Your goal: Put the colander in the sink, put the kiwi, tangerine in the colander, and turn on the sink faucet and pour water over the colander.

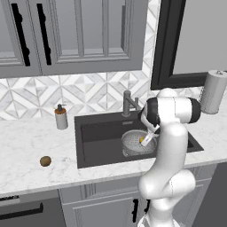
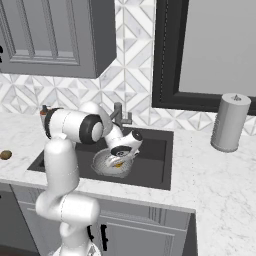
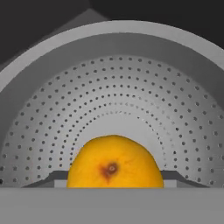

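Note:
The silver perforated colander sits in the dark grey sink. My gripper reaches down into the bowl and is shut on the orange tangerine, which sits between the two fingertips just above the bowl's inner wall. Far to the left, the brown kiwi lies on the marble counter. The slim dark faucet stands behind the sink, and I see no water running.
A soap dispenser stands left of the sink by the tiled wall. A grey paper-towel roll stands on the counter to the right. Wall cabinets hang above, and my own arm crosses the sink's front.

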Controlling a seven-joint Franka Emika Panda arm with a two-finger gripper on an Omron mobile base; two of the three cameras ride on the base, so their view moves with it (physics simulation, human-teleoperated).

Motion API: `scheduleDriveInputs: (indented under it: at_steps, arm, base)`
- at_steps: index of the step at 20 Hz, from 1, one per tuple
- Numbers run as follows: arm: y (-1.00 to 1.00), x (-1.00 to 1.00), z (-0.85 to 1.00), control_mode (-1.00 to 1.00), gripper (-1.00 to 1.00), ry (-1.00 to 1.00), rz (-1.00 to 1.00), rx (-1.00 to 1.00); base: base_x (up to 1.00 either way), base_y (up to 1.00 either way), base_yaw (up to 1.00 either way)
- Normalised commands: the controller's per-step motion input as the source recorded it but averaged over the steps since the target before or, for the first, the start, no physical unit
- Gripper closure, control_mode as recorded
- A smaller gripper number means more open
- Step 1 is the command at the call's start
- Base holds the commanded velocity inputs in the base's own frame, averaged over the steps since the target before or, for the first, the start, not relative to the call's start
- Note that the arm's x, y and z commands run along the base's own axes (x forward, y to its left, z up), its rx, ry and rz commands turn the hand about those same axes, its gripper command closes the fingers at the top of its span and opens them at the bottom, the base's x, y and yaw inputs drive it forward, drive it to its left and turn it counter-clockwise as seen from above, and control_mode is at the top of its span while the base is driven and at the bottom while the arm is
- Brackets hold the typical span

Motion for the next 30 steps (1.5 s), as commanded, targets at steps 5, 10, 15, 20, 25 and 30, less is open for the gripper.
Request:
scheduleDriveInputs:
  at_steps: [5, 10, 15, 20, 25, 30]
  arm:
    - [0.04, 0.03, -0.17, -1.0, 1.0, -0.03, 0.02, -0.04]
    - [0.24, 0.0, 0.0, -1.0, -1.0, -0.07, 0.0, -0.07]
    - [0.01, -0.02, 0.16, -1.0, -1.0, -0.08, 0.0, 0.0]
    - [0.0, 0.0, 0.39, -1.0, -1.0, -0.09, 0.0, 0.0]
    - [-0.09, -0.05, 0.86, -1.0, -1.0, -0.06, 0.0, 0.02]
    - [-0.5, -0.36, 0.82, -1.0, -1.0, 0.0, 0.0, 0.01]
  base:
    - [0.0, 0.0, 0.0]
    - [0.0, 0.0, 0.0]
    - [0.0, 0.0, 0.0]
    - [0.0, 0.0, 0.0]
    - [0.0, 0.0, 0.0]
    - [0.0, 0.0, 0.0]
